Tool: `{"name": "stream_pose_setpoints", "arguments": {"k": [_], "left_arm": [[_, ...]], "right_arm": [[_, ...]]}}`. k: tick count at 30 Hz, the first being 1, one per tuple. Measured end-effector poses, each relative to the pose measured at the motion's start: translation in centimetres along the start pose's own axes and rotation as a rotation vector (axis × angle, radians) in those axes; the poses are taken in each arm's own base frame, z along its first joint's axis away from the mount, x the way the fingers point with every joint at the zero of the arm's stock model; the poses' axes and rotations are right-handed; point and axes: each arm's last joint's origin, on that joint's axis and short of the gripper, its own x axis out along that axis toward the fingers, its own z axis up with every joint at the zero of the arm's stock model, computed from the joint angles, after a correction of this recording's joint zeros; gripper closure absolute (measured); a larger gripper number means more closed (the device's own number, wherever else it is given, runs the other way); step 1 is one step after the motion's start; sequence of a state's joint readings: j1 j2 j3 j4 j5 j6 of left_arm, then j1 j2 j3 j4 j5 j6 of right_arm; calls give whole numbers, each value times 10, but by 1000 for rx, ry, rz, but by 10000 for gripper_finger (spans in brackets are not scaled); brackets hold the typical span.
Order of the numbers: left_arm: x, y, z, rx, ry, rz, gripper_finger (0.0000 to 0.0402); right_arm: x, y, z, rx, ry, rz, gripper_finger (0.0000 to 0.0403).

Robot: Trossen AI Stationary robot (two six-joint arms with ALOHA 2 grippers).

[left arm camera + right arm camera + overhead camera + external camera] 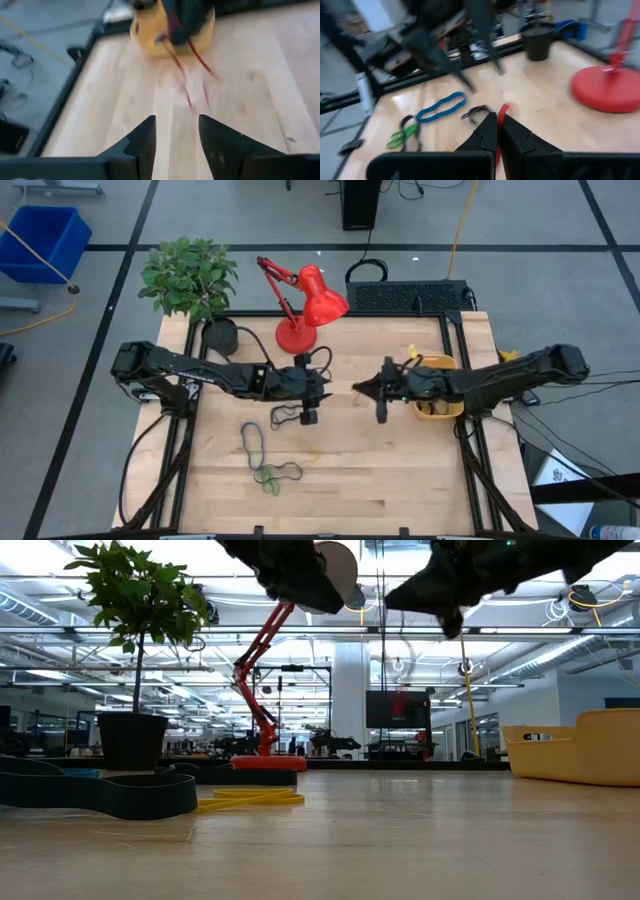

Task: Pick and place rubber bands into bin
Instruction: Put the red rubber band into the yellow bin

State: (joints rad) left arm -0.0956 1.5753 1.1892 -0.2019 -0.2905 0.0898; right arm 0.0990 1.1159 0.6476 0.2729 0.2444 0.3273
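Observation:
My right gripper [380, 398] [498, 120] is above the table's middle, just left of the yellow-orange bin [440, 390], and is shut on an orange-red rubber band [503, 111]. My left gripper [310, 395] [177, 132] is open and empty and faces the right gripper from the left. On the table in front of it lie a black band [285, 415], a dark blue band [251, 440] and a green band [270, 476]. The right wrist view also shows the blue band [441, 107] and the green band [402, 136]. The bin holds some dark bands [432, 408]. My right gripper pinches the orange-red band between its two shut fingers. A short red piece [504, 109] sticks out past the fingertips. In the left wrist view the band's two strands [176, 59] hang slack below the gripper, in front of the bin.
A red desk lamp [300, 305] stands on its round base at the table's far edge, with a potted plant [190, 275] and a black pot [220, 335] at the far left. A blue crate [40, 240] stands on the floor beyond the table.

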Motion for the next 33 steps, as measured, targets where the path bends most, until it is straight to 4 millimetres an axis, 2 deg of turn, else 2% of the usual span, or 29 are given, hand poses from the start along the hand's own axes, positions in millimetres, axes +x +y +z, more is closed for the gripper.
{"name": "stream_pose_setpoints", "arguments": {"k": [6,11,18,26,33], "left_arm": [[-1,-1,-12,-40,116,-7,234],[-1,-1,-13,-50,134,-7,233],[0,2,-14,-53,135,-1,233],[2,10,-14,-68,136,18,233],[3,16,-14,-80,134,32,233]], "right_arm": [[-40,-11,9,50,12,-142,402],[-70,-23,10,144,32,-239,402],[-105,-35,9,267,230,-431,403],[-131,-44,14,379,435,-667,403],[-138,-49,1,489,661,-803,403]]}}
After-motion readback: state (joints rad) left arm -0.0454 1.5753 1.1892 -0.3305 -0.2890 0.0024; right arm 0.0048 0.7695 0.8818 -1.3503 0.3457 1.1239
